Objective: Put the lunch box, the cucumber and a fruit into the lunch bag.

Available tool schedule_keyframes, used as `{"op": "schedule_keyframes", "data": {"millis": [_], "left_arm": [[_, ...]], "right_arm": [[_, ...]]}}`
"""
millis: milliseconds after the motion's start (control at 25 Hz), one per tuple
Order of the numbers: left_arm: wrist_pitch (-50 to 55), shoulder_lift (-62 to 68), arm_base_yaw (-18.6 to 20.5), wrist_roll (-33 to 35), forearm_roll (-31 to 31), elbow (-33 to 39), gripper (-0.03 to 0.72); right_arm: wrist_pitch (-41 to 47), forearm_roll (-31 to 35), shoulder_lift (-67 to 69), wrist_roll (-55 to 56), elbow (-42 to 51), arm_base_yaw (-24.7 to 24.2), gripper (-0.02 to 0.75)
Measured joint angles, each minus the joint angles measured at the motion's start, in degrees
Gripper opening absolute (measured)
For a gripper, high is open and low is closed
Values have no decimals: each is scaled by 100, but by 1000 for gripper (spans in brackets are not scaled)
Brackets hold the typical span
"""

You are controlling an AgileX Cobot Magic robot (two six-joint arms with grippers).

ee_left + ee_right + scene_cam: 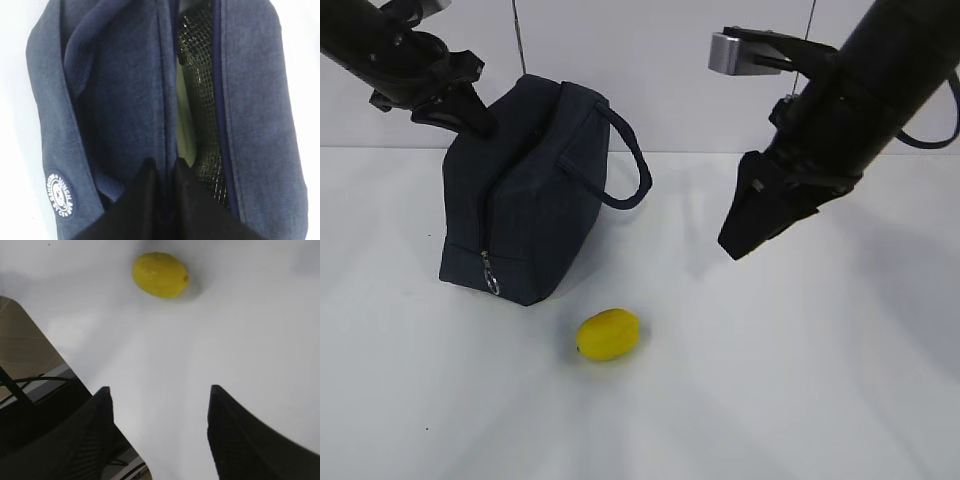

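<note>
1. Bag (525, 190): stands on the table (800, 380), left of centre, zipper end with its ring pull (491, 283) facing the camera. In the left wrist view the top slot gapes; a pale green surface, probably the box (184, 120), and black mesh lining show inside. Cucumber is not visible in any view; whether it is in the bag cannot be told.

2. Left gripper (167, 167): clenched on the fabric edge of the bag's opening, at the top rear of the bag. Judged purpose: to hold the mouth up and apart so that items can drop in. The bag leans slightly, consistent with that pull.

3. Fruit (608, 333): lies alone on the table, near the bag's front corner, apart from it and from both grippers. It appears to be the item left to pack.

4. Right gripper (745, 225): released, jaws wide, nothing between them. It hangs above the table, right of the bag, well apart from the fruit. In the right wrist view the fruit sits ahead of the fingertips (105, 395), on the centreline.

5. Arm pose: the left arm comes in from the upper left, its tip on the bag top. The right arm slopes down from the upper right, jaws pointing down and leftward, toward the fruit.

6. Judgement: the right arm needs to descend and shift left to straddle the fruit.
</note>
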Motion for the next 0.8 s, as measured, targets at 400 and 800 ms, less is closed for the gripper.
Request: {"op": "schedule_keyframes", "data": {"millis": [400, 800], "left_arm": [[10, 0, 14, 0, 0, 0, 29], [10, 0, 14, 0, 0, 0, 29]], "right_arm": [[-9, 140, -658, -525, 1633, 0, 472], [-636, 541, -658, -2341, 1704, 0, 472]]}}
